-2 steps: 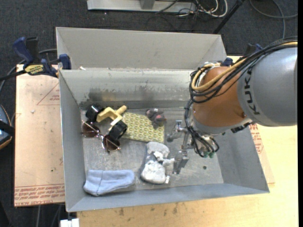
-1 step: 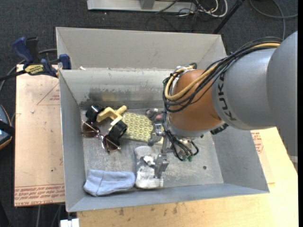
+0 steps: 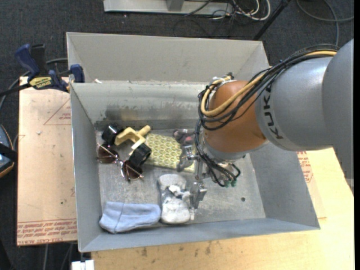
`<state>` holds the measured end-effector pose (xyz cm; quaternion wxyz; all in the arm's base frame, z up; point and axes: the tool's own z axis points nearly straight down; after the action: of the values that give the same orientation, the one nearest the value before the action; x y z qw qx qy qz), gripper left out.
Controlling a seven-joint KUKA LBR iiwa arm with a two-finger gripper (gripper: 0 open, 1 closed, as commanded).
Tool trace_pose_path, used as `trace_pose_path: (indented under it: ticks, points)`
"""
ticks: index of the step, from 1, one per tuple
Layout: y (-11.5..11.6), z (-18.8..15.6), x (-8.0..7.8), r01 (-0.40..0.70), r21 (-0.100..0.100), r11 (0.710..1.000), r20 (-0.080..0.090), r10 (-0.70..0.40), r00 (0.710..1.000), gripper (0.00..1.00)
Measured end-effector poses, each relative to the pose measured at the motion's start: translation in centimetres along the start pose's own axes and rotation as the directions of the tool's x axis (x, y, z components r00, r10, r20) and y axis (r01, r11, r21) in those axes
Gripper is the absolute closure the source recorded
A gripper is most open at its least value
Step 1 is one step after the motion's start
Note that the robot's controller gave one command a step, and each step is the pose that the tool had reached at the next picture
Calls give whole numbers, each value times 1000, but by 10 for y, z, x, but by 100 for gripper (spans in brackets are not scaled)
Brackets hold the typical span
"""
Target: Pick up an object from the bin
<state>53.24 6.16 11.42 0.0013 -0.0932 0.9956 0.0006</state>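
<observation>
Arm (image 3: pixel 292 106) in from 3 o'clock, hand (image 3: pixel 195 191) pointing down at 3 o'clock edge of white bundle (image 3: pixel 172 204), which lies 12-to-6; grip I cannot tell.

Robotics lab, grasp-testing rig. What shows it: my arm (image 3: pixel 304 106) is a big grey industrial unit with KUKA lettering (image 3: pixel 269 116) on the casing. An orange wrist cover (image 3: pixel 230 122) has yellow and black cables (image 3: pixel 216 107) looped over it. I reach into a grey sheet-metal bin (image 3: pixel 163 58), with dark carpet (image 3: pixel 34 16) around it, office-type flooring. The bin holds mismatched odds and ends: sunglasses (image 3: pixel 115 157), a pale blue sock (image 3: pixel 128 215), a patterned pouch (image 3: pixel 163 149). Behind the bin, a flat metal stand base (image 3: pixel 163 3) and a tangle of loose cords (image 3: pixel 247 4) lie on the floor.
</observation>
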Motion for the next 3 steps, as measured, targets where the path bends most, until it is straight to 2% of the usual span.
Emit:
trace_pose_path:
  ticks: [1, 2, 3]
  points:
    - [-1, 25, -6, -137, 1, 991, -2, 137, 991, 0]
    - [-2, 40, -21, -105, -3, 994, -8, 105, 994, 100]
    - [-2, 40, -21, -105, -3, 994, -8, 105, 994, 100]
